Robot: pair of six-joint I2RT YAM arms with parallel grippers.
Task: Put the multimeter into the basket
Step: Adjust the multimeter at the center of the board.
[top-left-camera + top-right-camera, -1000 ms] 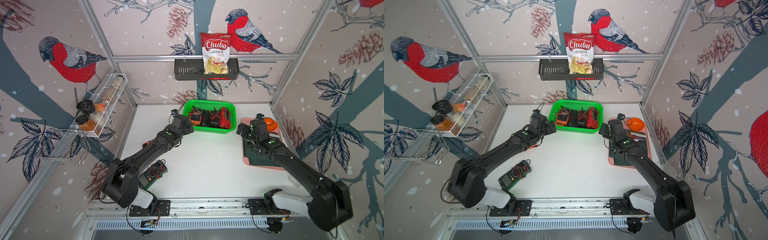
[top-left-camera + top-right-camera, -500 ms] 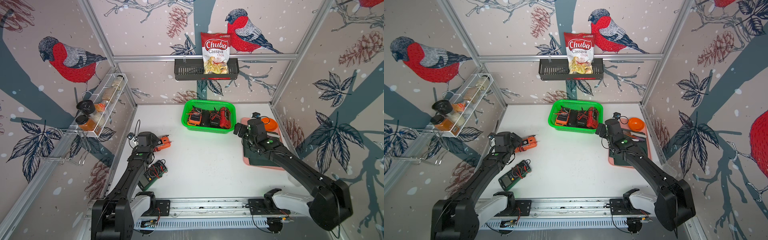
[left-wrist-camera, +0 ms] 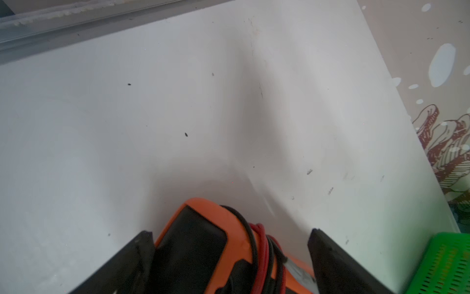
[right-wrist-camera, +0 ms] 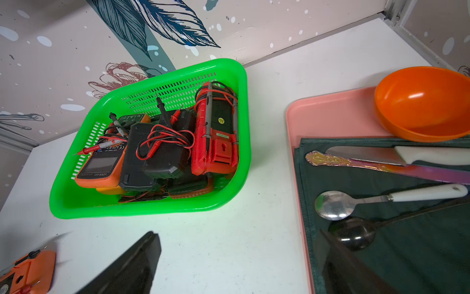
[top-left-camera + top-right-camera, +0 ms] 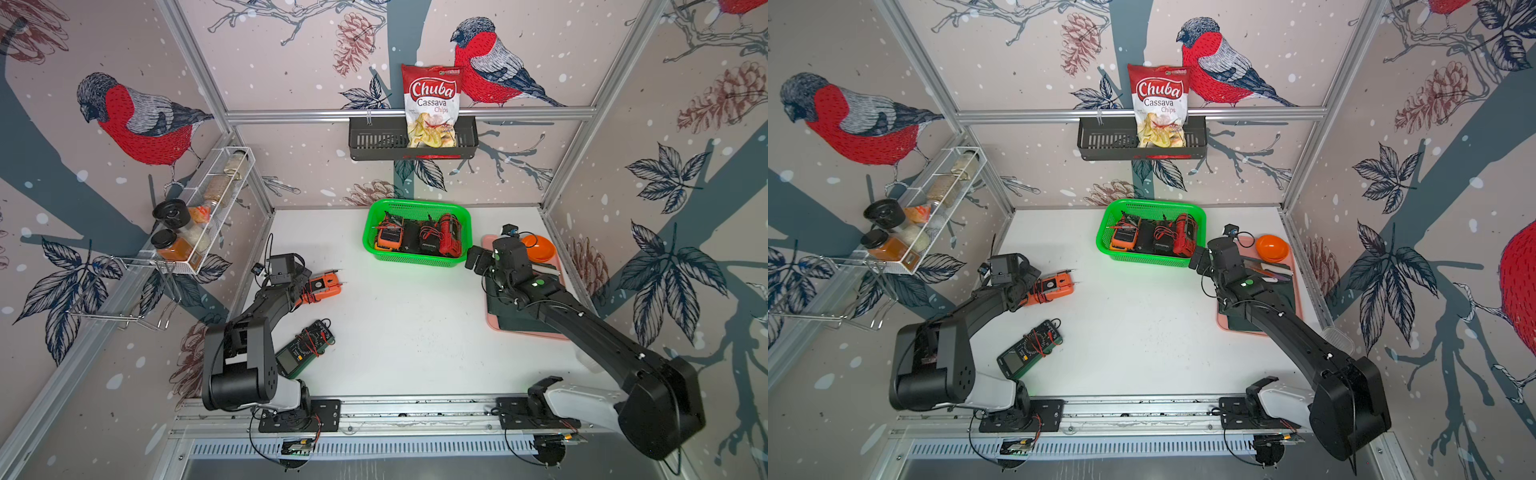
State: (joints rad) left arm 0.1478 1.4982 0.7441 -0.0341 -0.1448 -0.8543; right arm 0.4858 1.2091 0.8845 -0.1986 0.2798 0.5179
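An orange multimeter (image 5: 323, 286) (image 5: 1052, 286) wrapped in red and black leads lies on the white table at the left. My left gripper (image 5: 305, 287) (image 3: 230, 233) is open and straddles one end of the orange multimeter (image 3: 216, 241); one finger is close against its side and the other stands apart. A dark green multimeter (image 5: 305, 347) (image 5: 1027, 349) lies nearer the front. The bright green basket (image 5: 411, 261) (image 5: 1146, 261) (image 4: 152, 211) at the back holds several multimeters. My right gripper (image 5: 473, 257) (image 4: 239, 236) hangs open and empty beside the basket's right front corner.
A pink tray (image 5: 489, 245) (image 4: 330, 109) at the right holds an orange bowl (image 5: 538, 247), a dark cloth and cutlery. A black wall rack (image 5: 374, 145) with a chips bag hangs at the back. A white wire rack (image 5: 224, 183) with spice jars is on the left wall.
My left arm swung back from the basket's left edge to the left of the table and came down over the orange multimeter. The right gripper shifted slightly beside the basket. Both stayed open.
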